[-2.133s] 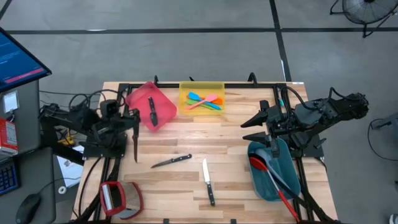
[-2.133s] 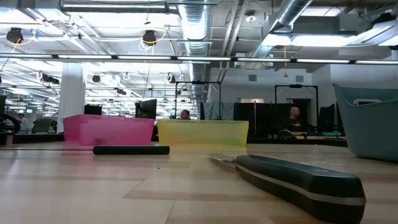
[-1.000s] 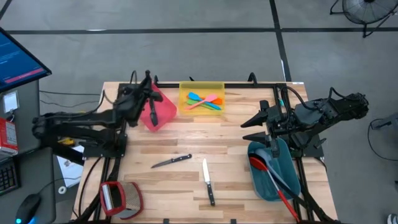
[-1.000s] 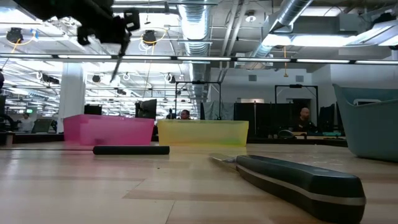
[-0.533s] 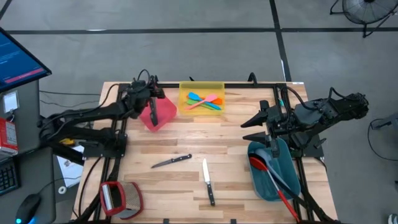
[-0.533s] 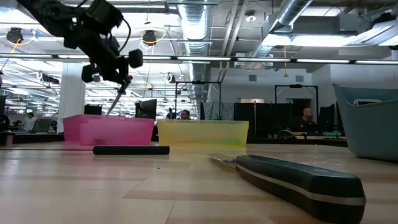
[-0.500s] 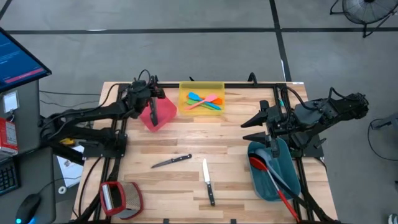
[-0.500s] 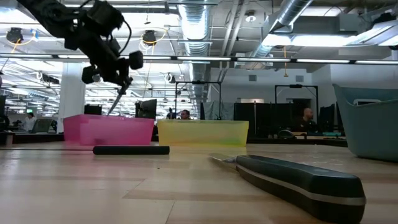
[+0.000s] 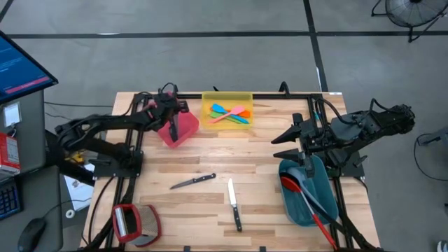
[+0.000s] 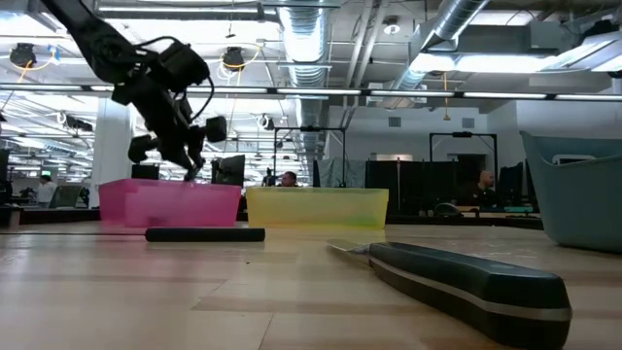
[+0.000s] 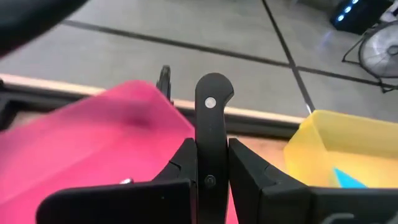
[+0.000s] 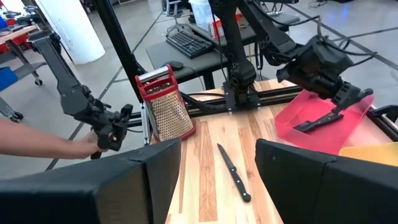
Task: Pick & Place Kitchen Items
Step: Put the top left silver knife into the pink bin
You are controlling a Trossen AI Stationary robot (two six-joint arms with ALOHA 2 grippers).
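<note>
My left gripper (image 9: 171,120) hangs over the pink bin (image 9: 183,133) at the table's far left, shut on a black-handled knife (image 11: 212,118). The blade is hidden behind the bin's wall (image 10: 170,202) in the low view. Two more knives (image 9: 194,181) (image 9: 234,205) lie flat on the wood near the middle. Coloured spatulas (image 9: 231,113) lie in the yellow bin (image 9: 227,98). My right gripper (image 9: 285,136) stands open and holds nothing, above the far end of the teal bin (image 9: 308,199), which holds long spoons (image 9: 297,189). My left gripper pinches the knife's black handle (image 11: 211,163) between its two fingers (image 11: 244,167), which lie across it. The handle's rounded, riveted butt end (image 11: 213,93) sticks out past the fingertips. The gripper slants down over the pink bin. Whether the blade touches the bin is hidden by the wall.
A black handle (image 12: 317,121) lies on the pink bin's floor under the left gripper. A red-framed grater (image 9: 129,220) sits at the near left corner. A person's arm (image 12: 37,146) shows beyond the table's near side. Bare wood lies between the knives and the bins.
My left gripper has sunk toward the pink bin and shifted toward the table's far side, tipping as it went, still shut on the knife. The blade, which hung in the open above the bin, has now dropped behind the bin's wall.
</note>
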